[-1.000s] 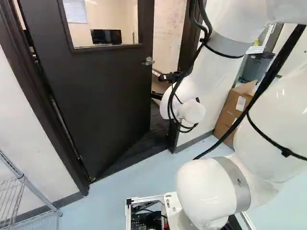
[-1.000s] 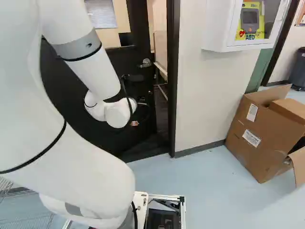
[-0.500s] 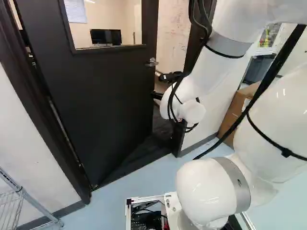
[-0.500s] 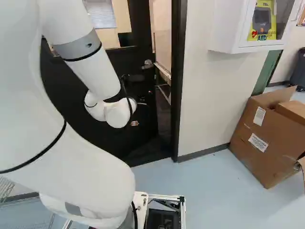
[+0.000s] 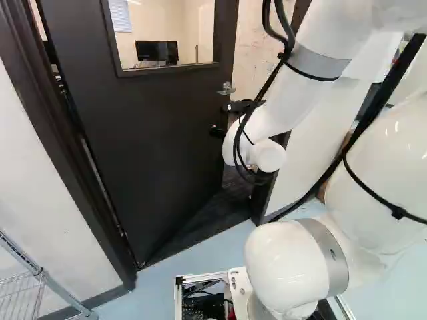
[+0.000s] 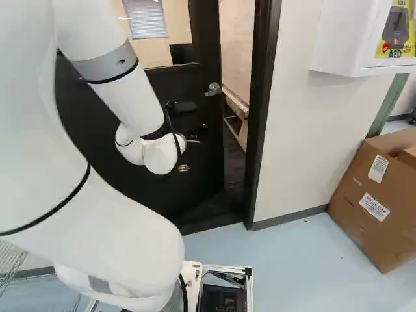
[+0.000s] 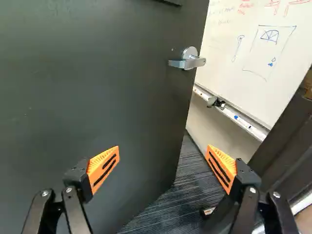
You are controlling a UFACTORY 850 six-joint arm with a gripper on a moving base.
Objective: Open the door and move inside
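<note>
Left base view: the base has moved, shifting the scene rightward; the white jointed arm (image 5: 293, 90) keeps its pose. Ahead, the dark panelled door (image 5: 147, 147) stands ajar, its silver lever handle (image 7: 187, 63) beyond the wide-spread, empty black gripper (image 7: 164, 147). Pushing wider likely comes next.

"AED" on yellow unit (image 6: 398, 29), box labels (image 6: 374, 207) & whiteboard (image 7: 224, 63) txt illeg.

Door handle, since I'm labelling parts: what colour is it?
The door handle is silver; it shows best in the wrist view.
</note>
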